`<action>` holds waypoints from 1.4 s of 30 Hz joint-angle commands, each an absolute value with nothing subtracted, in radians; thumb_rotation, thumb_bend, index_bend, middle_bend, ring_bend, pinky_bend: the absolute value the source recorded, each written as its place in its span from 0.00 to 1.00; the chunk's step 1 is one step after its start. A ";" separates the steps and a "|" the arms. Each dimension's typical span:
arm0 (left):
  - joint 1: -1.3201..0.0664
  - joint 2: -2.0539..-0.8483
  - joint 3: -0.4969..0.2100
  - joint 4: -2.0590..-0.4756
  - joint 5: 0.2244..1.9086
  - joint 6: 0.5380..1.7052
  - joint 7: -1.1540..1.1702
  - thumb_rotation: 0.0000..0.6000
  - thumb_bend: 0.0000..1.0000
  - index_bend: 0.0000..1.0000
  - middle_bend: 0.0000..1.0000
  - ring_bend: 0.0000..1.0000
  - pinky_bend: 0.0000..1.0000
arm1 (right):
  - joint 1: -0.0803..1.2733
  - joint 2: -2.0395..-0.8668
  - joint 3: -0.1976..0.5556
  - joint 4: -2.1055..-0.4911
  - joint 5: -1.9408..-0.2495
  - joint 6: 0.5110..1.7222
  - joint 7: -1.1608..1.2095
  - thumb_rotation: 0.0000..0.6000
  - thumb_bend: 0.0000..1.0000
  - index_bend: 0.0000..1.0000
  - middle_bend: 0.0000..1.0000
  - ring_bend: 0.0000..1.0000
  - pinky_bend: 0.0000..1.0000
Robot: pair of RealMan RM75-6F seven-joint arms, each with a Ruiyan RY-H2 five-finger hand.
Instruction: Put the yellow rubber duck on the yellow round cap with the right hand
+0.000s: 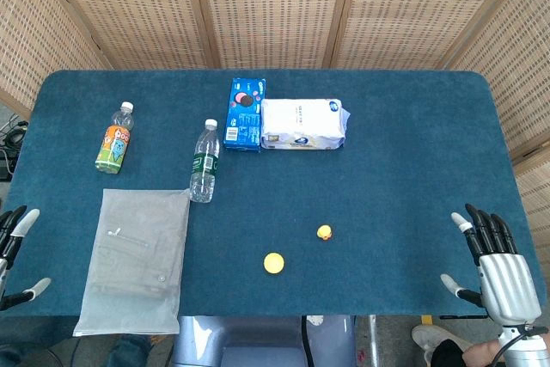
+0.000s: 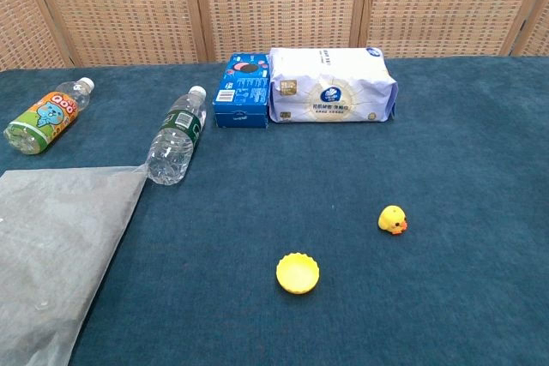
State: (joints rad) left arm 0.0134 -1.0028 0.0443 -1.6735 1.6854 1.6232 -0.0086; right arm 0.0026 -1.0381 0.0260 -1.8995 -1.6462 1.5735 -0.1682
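A small yellow rubber duck (image 1: 325,233) (image 2: 393,220) sits on the blue table near the front middle. The yellow round cap (image 1: 273,262) (image 2: 298,273) lies flat a little to its left and nearer the front edge, apart from the duck. My right hand (image 1: 494,262) hovers at the table's front right corner, fingers spread, holding nothing, far right of the duck. My left hand (image 1: 15,251) shows at the front left edge, fingers apart and empty. Neither hand appears in the chest view.
A clear plastic bag (image 1: 136,259) lies front left. A clear water bottle (image 1: 204,162), an orange-labelled bottle (image 1: 114,138), a blue cookie box (image 1: 245,114) and a white tissue pack (image 1: 302,124) lie further back. Wicker screens (image 1: 275,6) stand behind the table.
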 commanded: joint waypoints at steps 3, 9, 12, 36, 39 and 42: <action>0.011 -1.004 0.042 -1.673 1.679 1.617 -0.010 1.00 0.00 0.00 0.00 0.00 0.00 | 0.004 -1.041 0.023 -1.896 -1.648 1.569 -0.172 1.00 0.00 0.10 0.00 0.00 0.00; 0.009 -1.005 0.041 -1.677 1.676 1.614 -0.004 1.00 0.00 0.00 0.00 0.00 0.00 | 0.012 -1.048 0.023 -1.894 -1.643 1.550 -0.184 1.00 0.00 0.10 0.00 0.00 0.00; 0.008 -1.007 0.039 -1.681 1.671 1.608 0.007 1.00 0.00 0.00 0.00 0.00 0.00 | 0.044 -1.063 0.041 -1.901 -1.625 1.508 -0.209 1.00 0.00 0.09 0.00 0.00 0.00; -0.035 -1.029 0.012 -1.692 1.573 1.502 0.070 1.00 0.00 0.00 0.00 0.00 0.00 | 0.499 -1.421 0.201 -1.751 -1.191 0.970 -0.438 1.00 0.00 0.31 0.00 0.00 0.00; -0.039 -1.030 0.010 -1.690 1.563 1.493 0.067 1.00 0.00 0.00 0.00 0.00 0.00 | 0.529 -1.473 0.202 -1.696 -1.140 0.964 -0.472 1.00 0.00 0.34 0.00 0.00 0.00; -0.041 -1.030 0.010 -1.690 1.560 1.489 0.067 1.00 0.00 0.00 0.00 0.00 0.00 | 0.547 -1.502 0.197 -1.662 -1.095 0.957 -0.490 1.00 0.03 0.35 0.00 0.00 0.00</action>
State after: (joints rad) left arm -0.0411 -1.0298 0.0105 -1.6896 1.5603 1.4886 0.0672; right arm 0.5314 -1.4834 0.1972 -1.6795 -1.1173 0.9659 -0.4746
